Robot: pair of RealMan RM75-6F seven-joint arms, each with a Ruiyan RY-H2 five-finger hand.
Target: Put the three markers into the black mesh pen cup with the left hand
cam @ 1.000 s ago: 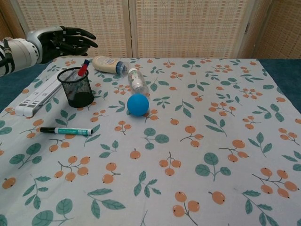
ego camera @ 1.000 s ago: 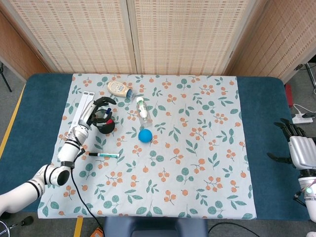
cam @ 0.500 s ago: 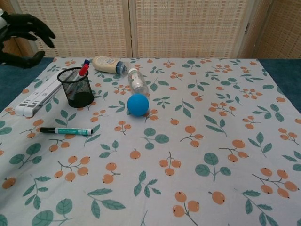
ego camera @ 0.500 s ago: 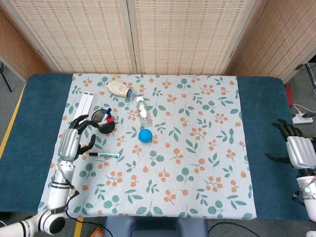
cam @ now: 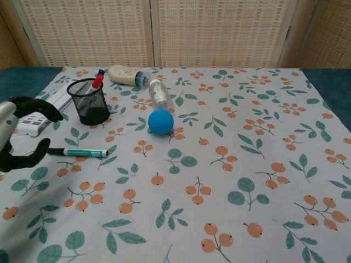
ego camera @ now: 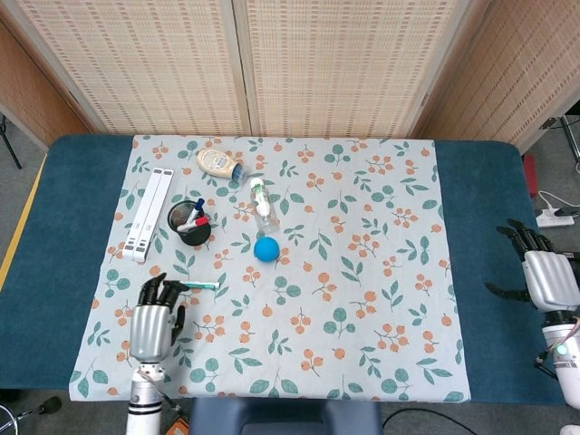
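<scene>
A black mesh pen cup (ego camera: 188, 223) (cam: 88, 101) stands on the left of the cloth with a red-capped and a blue-capped marker upright in it (ego camera: 194, 217) (cam: 97, 80). A third marker (ego camera: 201, 285) (cam: 77, 152), green with a black cap, lies flat in front of the cup. My left hand (ego camera: 154, 322) (cam: 15, 134) hovers open just left of that marker, fingers spread, holding nothing. My right hand (ego camera: 535, 275) rests open at the far right edge, off the cloth.
A blue ball (ego camera: 265, 249) (cam: 160, 121), a clear bottle (ego camera: 263, 204) (cam: 159, 93) and a lying mayonnaise bottle (ego camera: 218, 163) (cam: 125, 75) sit right of and behind the cup. A white strip box (ego camera: 149, 213) (cam: 42, 113) lies left of the cup.
My left hand has drawn back from above the cup and come down toward the table's front, now beside the lying marker. The right hand has barely moved.
</scene>
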